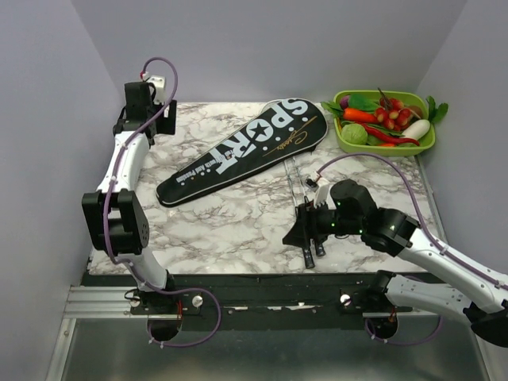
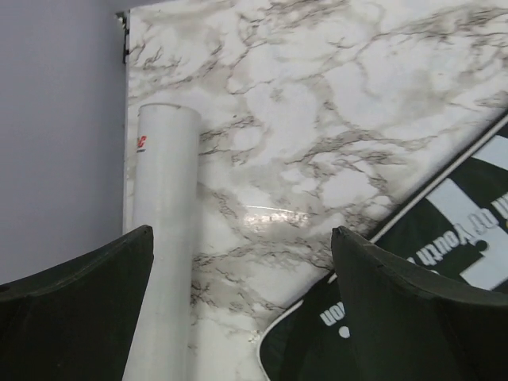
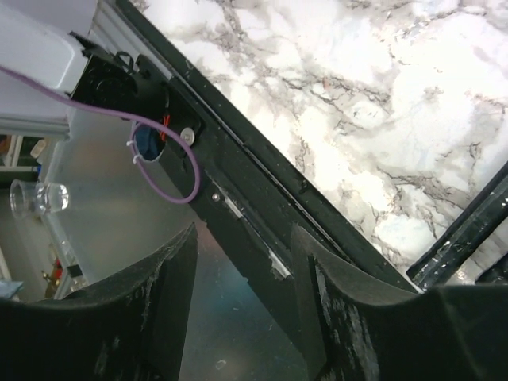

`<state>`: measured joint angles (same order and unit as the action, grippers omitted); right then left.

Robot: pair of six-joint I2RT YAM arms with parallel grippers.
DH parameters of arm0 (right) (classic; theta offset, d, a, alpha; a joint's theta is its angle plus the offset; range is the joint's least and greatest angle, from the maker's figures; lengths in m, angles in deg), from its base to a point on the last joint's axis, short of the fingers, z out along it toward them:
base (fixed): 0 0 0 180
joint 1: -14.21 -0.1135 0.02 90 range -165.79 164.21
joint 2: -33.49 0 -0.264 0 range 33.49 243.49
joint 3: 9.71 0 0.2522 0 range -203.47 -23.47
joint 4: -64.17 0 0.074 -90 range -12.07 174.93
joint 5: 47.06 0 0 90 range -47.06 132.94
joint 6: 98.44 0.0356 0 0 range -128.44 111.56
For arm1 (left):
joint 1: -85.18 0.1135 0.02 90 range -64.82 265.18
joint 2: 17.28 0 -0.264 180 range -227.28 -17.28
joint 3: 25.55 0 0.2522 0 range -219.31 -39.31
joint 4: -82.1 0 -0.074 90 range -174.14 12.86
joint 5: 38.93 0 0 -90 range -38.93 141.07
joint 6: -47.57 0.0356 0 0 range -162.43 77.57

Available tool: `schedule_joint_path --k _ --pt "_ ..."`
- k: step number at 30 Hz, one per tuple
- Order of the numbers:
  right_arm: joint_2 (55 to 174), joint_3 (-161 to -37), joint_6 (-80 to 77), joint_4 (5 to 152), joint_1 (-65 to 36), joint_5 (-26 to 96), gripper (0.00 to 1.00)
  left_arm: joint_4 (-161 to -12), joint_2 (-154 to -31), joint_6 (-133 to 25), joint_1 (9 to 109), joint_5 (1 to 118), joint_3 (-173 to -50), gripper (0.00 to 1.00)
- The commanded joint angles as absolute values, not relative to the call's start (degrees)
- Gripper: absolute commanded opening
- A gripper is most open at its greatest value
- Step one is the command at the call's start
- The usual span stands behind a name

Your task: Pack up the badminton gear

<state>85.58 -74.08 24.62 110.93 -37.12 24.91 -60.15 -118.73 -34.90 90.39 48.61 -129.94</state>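
The long black cover lettered "SPORT" lies slantwise across the marble table, narrow end towards the left. Two rackets show only as thin shafts and black handles at the front right. The shafts run up towards the cover's wide end. My right gripper hovers over the handles, open, with nothing between its fingers. One shiny black handle lies outside its right finger. My left gripper hangs open at the back left, above bare marble. The cover's white-piped edge lies under its right finger.
A green tray of toy vegetables stands at the back right corner. A white tube lies along the table's left edge beneath the left gripper. Walls close in on the left, back and right. A black rail runs along the front edge.
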Motion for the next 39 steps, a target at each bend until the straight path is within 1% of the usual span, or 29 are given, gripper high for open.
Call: schedule_joint_path --k 1,5,7,8,10,14,18,19,23,28,31,32,35,39 --pt "85.26 -76.20 24.61 111.68 -37.30 31.41 0.61 -62.08 -112.12 -33.03 81.79 51.61 -125.19 0.99" --pt "83.24 -78.22 24.09 116.59 -37.21 38.42 0.65 -61.90 -108.61 -31.36 73.51 49.06 -119.75 0.99" --pt "81.31 -79.45 23.56 120.72 -37.30 40.73 0.72 -62.52 -108.07 -30.13 70.43 48.18 -117.63 0.99" --pt "80.69 -79.80 23.47 122.13 -37.21 42.57 0.73 -63.56 -107.72 -29.95 67.89 46.69 -115.53 0.99" --pt "78.76 -79.98 23.82 125.38 -37.12 45.04 0.75 -64.80 -107.72 -30.91 66.12 47.28 -113.32 0.99" --pt "75.42 -79.11 25.83 128.64 -37.21 43.74 0.76 -68.39 -107.90 -31.01 61.55 48.96 -106.74 0.99" --pt "70.68 -76.22 28.38 129.52 -37.12 43.20 0.76 -69.90 -109.21 -28.20 55.40 47.21 -103.39 0.98" --pt "69.79 -75.59 28.91 129.52 -37.12 43.20 0.76 -69.73 -109.74 -27.58 54.69 45.20 -103.30 0.98" --pt "67.06 -73.04 31.02 128.56 -37.21 41.18 0.75 -66.57 -112.55 -25.65 52.84 41.94 -104.44 0.93" --pt "66.36 -70.23 33.31 125.92 -37.12 38.90 0.75 -68.14 -113.61 -23.63 52.84 40.17 -102.86 0.90" --pt "65.92 -69.35 33.93 124.60 -37.21 37.93 0.75 -68.76 -115.27 -22.75 53.28 38.33 -103.29 0.84" --pt "65.92 -68.91 34.10 124.34 -37.12 37.58 0.74 -68.32 -115.89 -22.57 53.45 38.07 -103.99 0.80" --pt "66.44 -68.12 34.37 123.72 -37.21 36.61 0.74 -67.88 -117.83 -22.92 54.77 38.59 -104.70 0.74" --pt "66.80 -67.59 34.28 123.20 -37.21 36.61 0.73 -68.67 -118.88 -23.53 56.35 40.61 -103.47 0.71"
